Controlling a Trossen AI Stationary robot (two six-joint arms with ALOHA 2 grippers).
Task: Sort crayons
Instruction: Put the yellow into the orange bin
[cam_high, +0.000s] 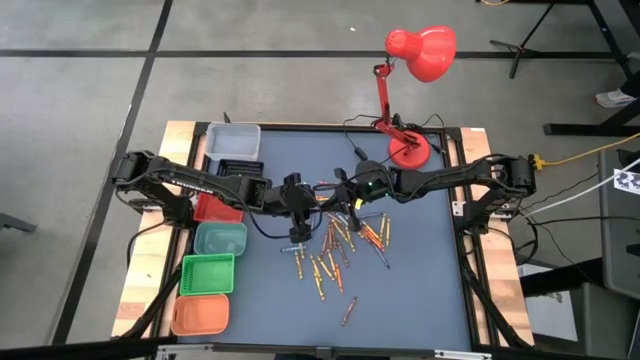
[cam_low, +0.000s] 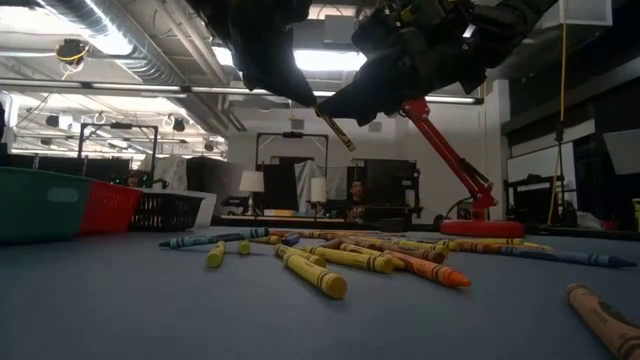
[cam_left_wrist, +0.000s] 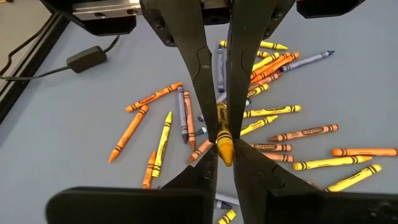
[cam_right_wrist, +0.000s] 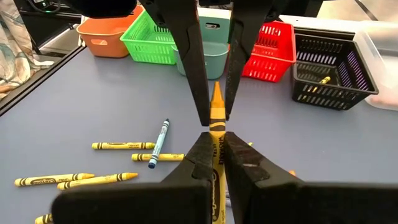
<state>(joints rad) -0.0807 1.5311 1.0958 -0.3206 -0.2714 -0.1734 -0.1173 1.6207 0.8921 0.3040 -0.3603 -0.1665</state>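
Note:
My two grippers meet tip to tip over the middle of the table, the left (cam_high: 303, 203) coming from the left and the right (cam_high: 343, 203) from the right. Both are shut on one yellow crayon (cam_left_wrist: 222, 127), which hangs in the air between them (cam_low: 336, 132). The other crayons (cam_high: 335, 245), orange, yellow, blue and dark, lie flat and scattered on the blue-grey table below and toward the near edge. They also show in the low view (cam_low: 330, 258). My left gripper pinches the yellow crayon's pointed end (cam_left_wrist: 225, 154) between its two fingertips, slanting down, from the table's left. The crayon runs on in line with the fingers, clear of the table. My right gripper pinches the crayon's wrapped body (cam_right_wrist: 216, 146) between its two fingers, level, from the table's right. The crayon lies along the fingers, and its tip (cam_right_wrist: 216, 94) sticks out past them between the left gripper's fingers.
A row of bins runs down the table's left side: clear (cam_high: 232, 140), black (cam_high: 238, 168), red (cam_high: 215, 208), teal (cam_high: 220, 238), green (cam_high: 208, 274), orange (cam_high: 200, 315). A red desk lamp (cam_high: 410, 150) stands at the far right. One crayon (cam_high: 348, 312) lies apart near the front.

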